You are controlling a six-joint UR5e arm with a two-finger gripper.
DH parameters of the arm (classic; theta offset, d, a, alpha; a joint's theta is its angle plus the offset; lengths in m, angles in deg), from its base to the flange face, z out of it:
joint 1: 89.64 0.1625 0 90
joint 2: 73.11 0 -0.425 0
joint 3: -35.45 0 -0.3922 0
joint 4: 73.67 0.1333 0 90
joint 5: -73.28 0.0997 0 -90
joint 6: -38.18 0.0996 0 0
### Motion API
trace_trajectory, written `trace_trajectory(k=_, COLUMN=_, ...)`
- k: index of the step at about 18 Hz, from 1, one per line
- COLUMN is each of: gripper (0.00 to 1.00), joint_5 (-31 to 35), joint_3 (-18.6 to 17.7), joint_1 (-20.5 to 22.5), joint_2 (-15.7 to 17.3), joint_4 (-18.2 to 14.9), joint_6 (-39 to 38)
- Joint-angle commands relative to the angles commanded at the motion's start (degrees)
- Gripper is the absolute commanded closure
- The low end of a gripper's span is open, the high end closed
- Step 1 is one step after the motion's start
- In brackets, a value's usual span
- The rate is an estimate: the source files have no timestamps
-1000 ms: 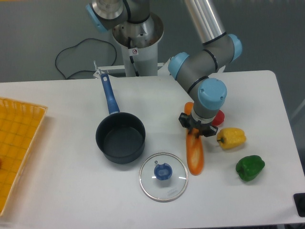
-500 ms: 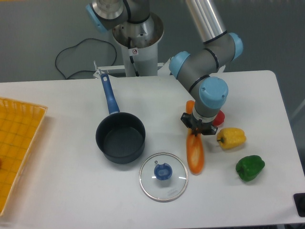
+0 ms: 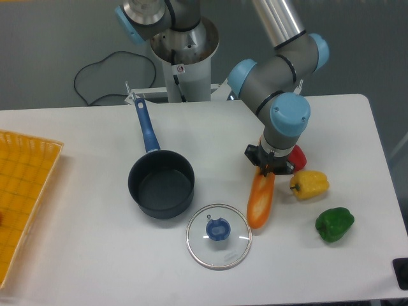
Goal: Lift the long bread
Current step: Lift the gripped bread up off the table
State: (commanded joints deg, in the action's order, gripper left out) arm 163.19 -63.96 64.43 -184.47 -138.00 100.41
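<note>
Right of the worktop's (image 3: 76,255) middle I have the claw (image 3: 268,169) down over the upper end of the long bread (image 3: 260,201). Its fingers are tucked under the wrist, so I cannot tell how wide they stand or whether they grip the bread. That bread slants down and left from the claw, its lower end just beside the glass lid (image 3: 218,236). I cannot tell whether it touches the white surface. A red pepper (image 3: 297,156) peeks out behind the wrist, a yellow pepper (image 3: 310,184) sits just right of the claw, and a green pepper (image 3: 334,224) lies lower right. I see a dark saucepan (image 3: 160,183) with a blue handle left of the bread, and an orange tray (image 3: 22,191) at the far left edge.
</note>
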Motion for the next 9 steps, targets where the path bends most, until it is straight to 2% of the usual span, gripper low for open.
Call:
trace_trajectory(k=6, gripper=0.88, joint_5=0.35, joint_3=3.07, joint_1=-0.61, joint_2=1.23, joint_4=-6.15, joint_6=0.00)
trace_trajectory(k=9, gripper=0.88, joint_5=0.35, joint_3=6.41, joint_1=-0.88, joint_2=1.76, joint_4=-10.36, joint_6=0.00)
